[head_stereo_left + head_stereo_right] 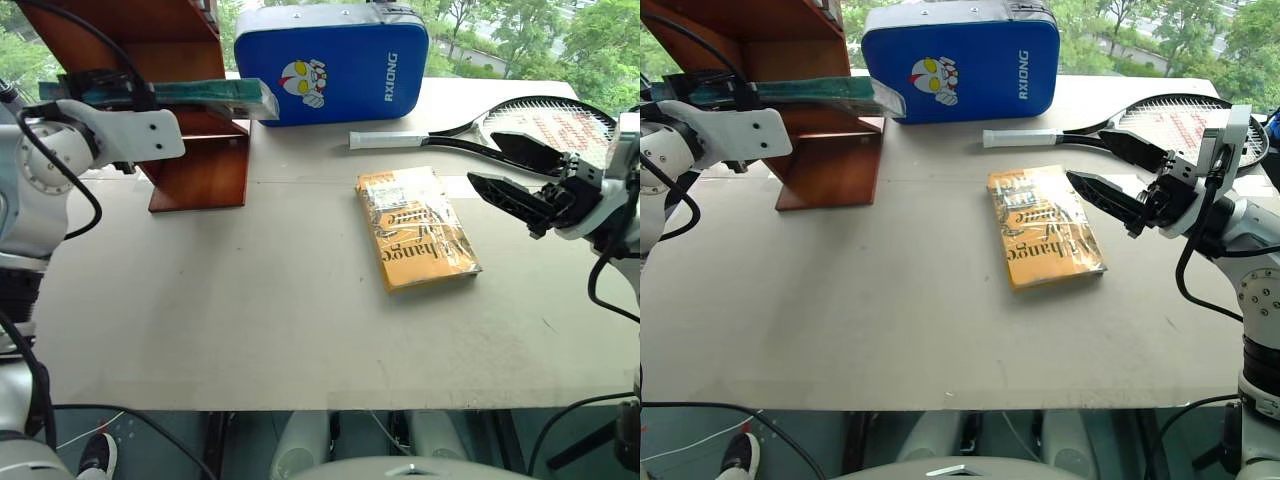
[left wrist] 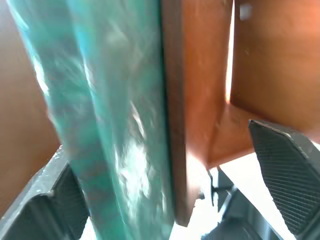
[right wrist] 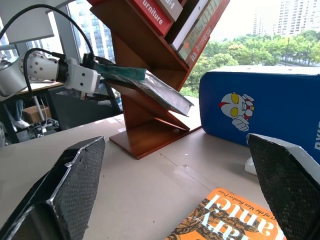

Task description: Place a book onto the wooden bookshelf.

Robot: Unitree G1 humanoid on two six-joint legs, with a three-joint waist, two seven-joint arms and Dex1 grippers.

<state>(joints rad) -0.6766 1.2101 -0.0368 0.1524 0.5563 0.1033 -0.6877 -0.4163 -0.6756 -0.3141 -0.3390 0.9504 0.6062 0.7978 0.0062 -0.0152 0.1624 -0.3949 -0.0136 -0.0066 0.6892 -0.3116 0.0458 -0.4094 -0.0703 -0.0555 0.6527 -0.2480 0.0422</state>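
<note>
At the far left corner of the counter [image 1: 300, 330], the book [image 1: 215, 93] is seen lying on a slanted board of the wooden bookshelf [image 1: 200, 175], its free end jutting out toward the blue padded case [image 1: 335, 62]. The left gripper [image 2: 170, 200] is placed at the book's near end, and its fingers [image 2: 287, 175] are shown spread wide, one either side of the teal cover and the board edge, so nothing is pinched. The book appears to be carried by the board alone. For a clean finish, the gripper is best drawn straight back along the book's length, so the crinkled plastic wrap is not snagged and the book is not dragged off the slope. The right gripper [image 1: 1110, 180] is held above the counter beside the orange-yellow book [image 1: 1045, 225], fingers spread, nothing between them. A racket [image 1: 520, 125] is left lying behind it.
</note>
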